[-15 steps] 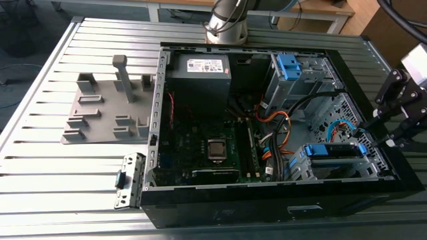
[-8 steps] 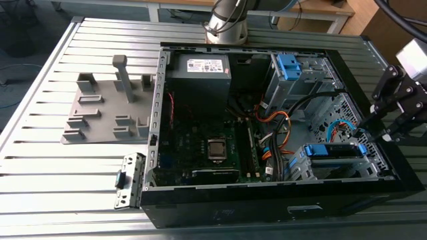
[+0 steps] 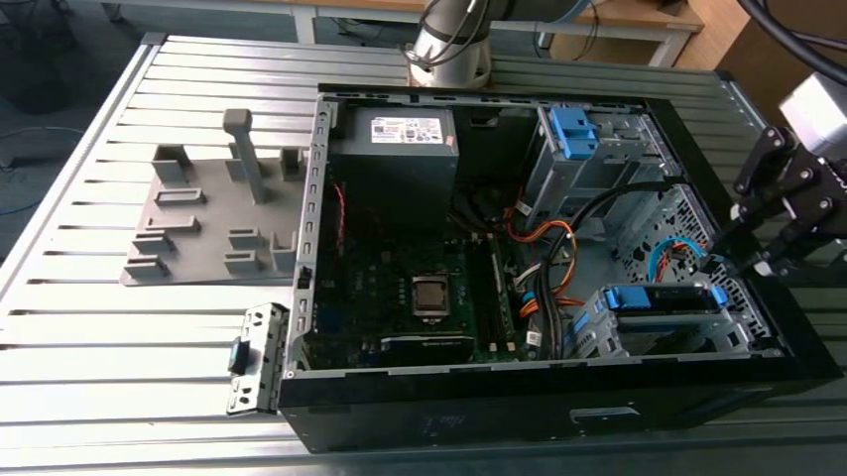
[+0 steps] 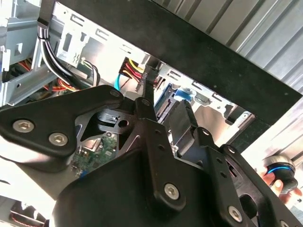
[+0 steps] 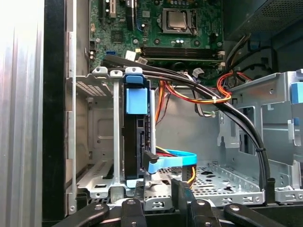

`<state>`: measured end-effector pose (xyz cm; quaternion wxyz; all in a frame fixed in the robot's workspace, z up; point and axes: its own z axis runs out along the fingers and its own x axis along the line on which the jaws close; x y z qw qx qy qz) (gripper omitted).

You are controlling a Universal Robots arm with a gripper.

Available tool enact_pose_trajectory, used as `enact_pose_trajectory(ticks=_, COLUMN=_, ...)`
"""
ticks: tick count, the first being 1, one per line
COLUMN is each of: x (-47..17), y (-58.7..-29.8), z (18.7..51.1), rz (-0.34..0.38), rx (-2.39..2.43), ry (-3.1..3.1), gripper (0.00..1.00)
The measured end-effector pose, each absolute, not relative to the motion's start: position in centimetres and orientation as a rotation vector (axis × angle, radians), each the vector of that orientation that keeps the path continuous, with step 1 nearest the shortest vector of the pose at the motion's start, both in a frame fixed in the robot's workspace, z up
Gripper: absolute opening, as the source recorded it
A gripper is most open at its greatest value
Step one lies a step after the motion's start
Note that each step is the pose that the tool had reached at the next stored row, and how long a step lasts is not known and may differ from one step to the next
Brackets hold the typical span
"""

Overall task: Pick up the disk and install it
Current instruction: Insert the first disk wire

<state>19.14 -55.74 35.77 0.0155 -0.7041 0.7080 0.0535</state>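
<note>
The case point(image 3: 556, 416) lay open on its side on the slatted metal counter point(image 3: 133, 337); the motherboard point(image 3: 411, 288) faced upward, with the grey power supply point(image 3: 397, 139) at the far end. The disk point(image 3: 662, 300) sat seated in the drive cage point(image 3: 668, 322) at the corner of the case nearest the exterior view's right, its blue bracket uppermost; in the first wrist view the disk point(image 5: 135, 137) stood on edge between the cage's metal rails, with a blue cable point(image 5: 173, 161) hanging unplugged near its end. The hand point(image 3: 761, 263) hovered just outside the case wall, at the exterior view's right, above and beside the cage, apart from the disk; it held nothing. In the first wrist view the hand point(image 5: 161, 189) showed its two fingertips point(image 5: 140, 188) standing a narrow gap apart, with nothing between them. Orange wires point(image 3: 549, 248) and black cables point(image 3: 596, 213) ran across the case floor between motherboard and cage. A second blue-latched bay point(image 3: 582, 139) stood at the far corner. A grey fixture plate point(image 3: 212, 223) lay on the counter at the exterior view's left, well apart from the hand; a small bracket point(image 3: 256, 357) lay just beside the case front. In the second wrist view, a person's fingers point(image 4: 274, 182) held a round blue-ringed device point(image 4: 279, 171) near the edge.
</note>
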Motion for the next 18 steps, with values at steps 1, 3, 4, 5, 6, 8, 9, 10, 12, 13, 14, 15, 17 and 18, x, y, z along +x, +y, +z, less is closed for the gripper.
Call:
enact_pose_trajectory(ticks=1, x=19.1, y=-55.7, z=35.7, rz=0.167, rx=-2.190, ry=2.202, gripper=0.41)
enact_pose_trajectory(ticks=3, x=19.1, y=-55.6, z=35.7, rz=0.166, rx=-2.190, ry=2.202, gripper=0.41)
enact_pose_trajectory(ticks=4, x=19.1, y=-55.5, z=35.7, rz=0.166, rx=-2.190, ry=2.202, gripper=0.41)
enact_pose_trajectory(ticks=5, x=19.1, y=-55.4, z=35.7, rz=0.166, rx=-2.190, ry=2.203, gripper=0.41)
enact_pose_trajectory(ticks=6, x=19.1, y=-55.4, z=35.7, rz=0.167, rx=-2.190, ry=2.202, gripper=0.41)
enact_pose_trajectory(ticks=8, x=19.1, y=-55.2, z=35.7, rz=0.166, rx=-2.190, ry=2.202, gripper=0.41)
enact_pose_trajectory(ticks=9, x=19.1, y=-55.1, z=35.6, rz=0.166, rx=-2.190, ry=2.202, gripper=0.41)
enact_pose_trajectory(ticks=10, x=19.1, y=-55.0, z=35.6, rz=0.166, rx=-2.190, ry=2.202, gripper=0.41)
enact_pose_trajectory(ticks=12, x=19.1, y=-54.9, z=35.6, rz=0.166, rx=-2.190, ry=2.202, gripper=0.41)
enact_pose_trajectory(ticks=13, x=19.1, y=-54.7, z=35.6, rz=0.166, rx=-2.190, ry=2.202, gripper=0.41)
enact_pose_trajectory(ticks=14, x=19.1, y=-54.6, z=35.6, rz=0.166, rx=-2.191, ry=2.202, gripper=0.41)
enact_pose_trajectory(ticks=15, x=19.1, y=-54.5, z=35.6, rz=0.166, rx=-2.192, ry=2.201, gripper=0.41)
enact_pose_trajectory(ticks=17, x=19.2, y=-54.3, z=35.6, rz=0.161, rx=-2.196, ry=2.203, gripper=0.41)
enact_pose_trajectory(ticks=18, x=19.2, y=-54.2, z=35.5, rz=0.148, rx=-2.202, ry=2.210, gripper=0.41)
